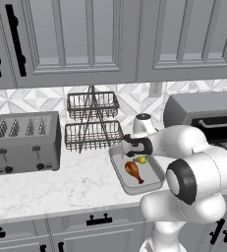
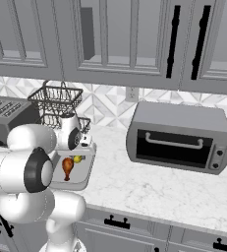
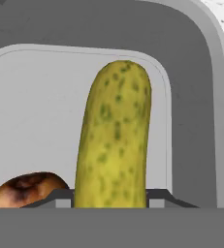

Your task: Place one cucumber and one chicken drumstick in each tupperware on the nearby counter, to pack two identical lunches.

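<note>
yellow-green cucumber (image 3: 114, 135) between the fingertips, speckles plain from the hand; drumstick (image 1: 133, 170) beside.

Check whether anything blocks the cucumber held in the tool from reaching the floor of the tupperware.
Nothing visible does. In the hand view the cucumber, gripped in the tool, hangs over bare floor of the tupperware. The chicken drumstick already lies there, off to one side, not beneath the cucumber.

Yellow-green cucumber (image 3: 114, 140) with darker green speckles; glossy orange-brown drumstick (image 1: 133, 171); plain grey tupperware (image 1: 156, 172); white, faintly marbled counter (image 1: 61, 187).
</note>
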